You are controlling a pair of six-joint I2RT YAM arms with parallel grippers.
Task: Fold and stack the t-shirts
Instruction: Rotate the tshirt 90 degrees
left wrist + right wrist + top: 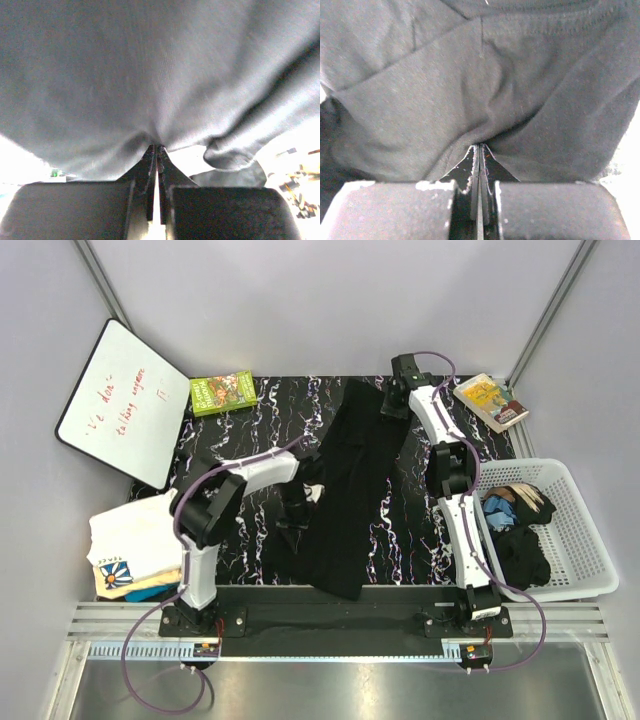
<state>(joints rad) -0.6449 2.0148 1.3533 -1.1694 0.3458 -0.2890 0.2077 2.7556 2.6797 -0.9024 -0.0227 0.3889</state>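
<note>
A plain black soft-cloth t-shirt (355, 480) stretches in a long diagonal band over the black table with white marbling (240, 430), running from the far right down to the middle of the near edge. The left gripper (296, 508) pinches its left border about halfway along; in the left wrist view this gripper (157, 150) has its fingers pressed together on a gathered fold of the cloth, which fills the picture above them. The right gripper (392, 400) grips the far end of the same shirt, and in its own wrist view the right gripper (479, 149) is likewise clamped tight on bunched fabric, with a stitched hem running across the top. A pile of folded white t-shirts (135, 530) sits at the table's near left corner, one of them showing a blue-and-yellow square print (115, 573). At the right, a white slatted plastic basket (590, 540) holds a heap of black and blue garments (515, 540). A white whiteboard with red writing (120, 400) lies tilted at the far left, a green box (223, 392) just beside it, and a yellow-covered book (492, 400) rests at the far right corner.
</note>
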